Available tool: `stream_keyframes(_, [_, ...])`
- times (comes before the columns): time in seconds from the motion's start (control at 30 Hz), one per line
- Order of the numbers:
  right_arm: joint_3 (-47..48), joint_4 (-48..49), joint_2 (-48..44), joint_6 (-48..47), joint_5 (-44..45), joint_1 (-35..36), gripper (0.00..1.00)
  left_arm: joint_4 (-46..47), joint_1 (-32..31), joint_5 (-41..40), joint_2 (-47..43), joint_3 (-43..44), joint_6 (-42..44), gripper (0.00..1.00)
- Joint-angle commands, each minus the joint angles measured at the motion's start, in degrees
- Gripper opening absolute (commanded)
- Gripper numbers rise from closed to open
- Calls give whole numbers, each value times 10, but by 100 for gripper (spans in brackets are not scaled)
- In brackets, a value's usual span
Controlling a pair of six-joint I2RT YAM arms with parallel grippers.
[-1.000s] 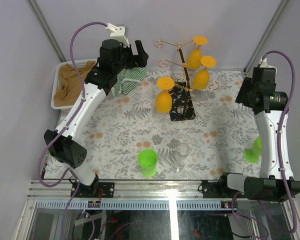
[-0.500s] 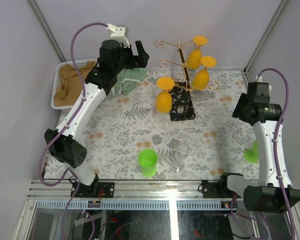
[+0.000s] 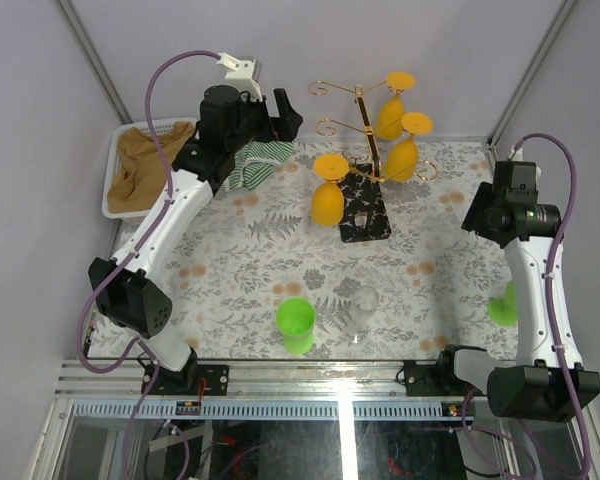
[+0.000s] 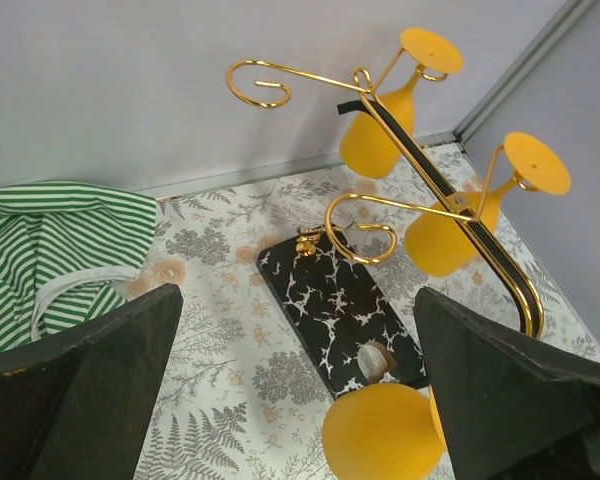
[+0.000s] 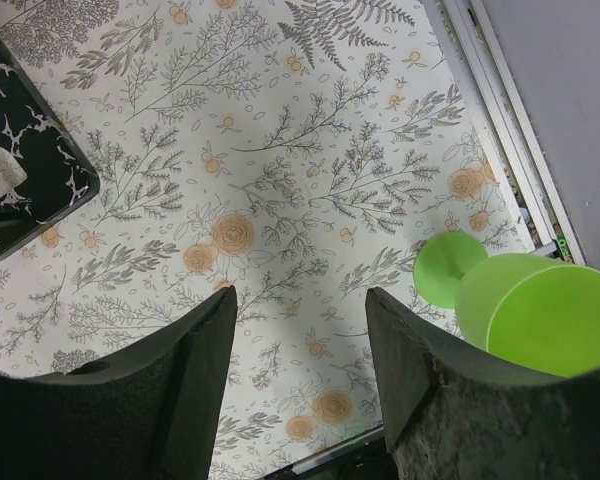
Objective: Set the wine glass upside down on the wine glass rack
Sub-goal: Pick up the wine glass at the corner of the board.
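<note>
The wine glass rack (image 3: 365,150) is a gold wire stand on a black patterned base (image 3: 365,212) at the back middle. Three orange wine glasses (image 3: 326,200) hang on it upside down. In the left wrist view the rack (image 4: 435,190) is ahead. My left gripper (image 3: 285,112) (image 4: 298,330) is open and empty, high up, left of the rack. A green wine glass (image 3: 502,305) (image 5: 545,310) seems to stand upright at the right edge. My right gripper (image 3: 483,210) (image 5: 300,300) is open and empty above the table, with that glass off to its right.
Another green glass (image 3: 295,325) and a clear glass (image 3: 363,308) stand near the front middle. A white basket (image 3: 115,165) with brown cloth sits at the back left, with a green striped cloth (image 3: 252,160) beside it. The enclosure walls are close at the back and sides.
My right arm has drawn back toward the near side and lowered over the right of the table. My left gripper has shifted slightly to the right. The glasses have not moved.
</note>
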Motion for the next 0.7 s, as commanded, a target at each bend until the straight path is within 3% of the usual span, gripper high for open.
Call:
stream_keyframes(0.0, [25, 22, 4, -9, -2, -2, 61, 69, 5, 48, -29, -16, 19, 100])
stream_keyframes(0.27, [47, 21, -20, -54, -124, -2, 56, 86, 4, 156, -64, -47, 68, 100])
stream_keyframes(0.5, [60, -12, -24, -67, -18, -2, 57, 100, -10, 256, -138, -115, 112, 100])
stream_keyframes(0.67, [83, -2, 6, -21, -16, -2, 58, 99, -55, 303, -148, -117, 118, 100])
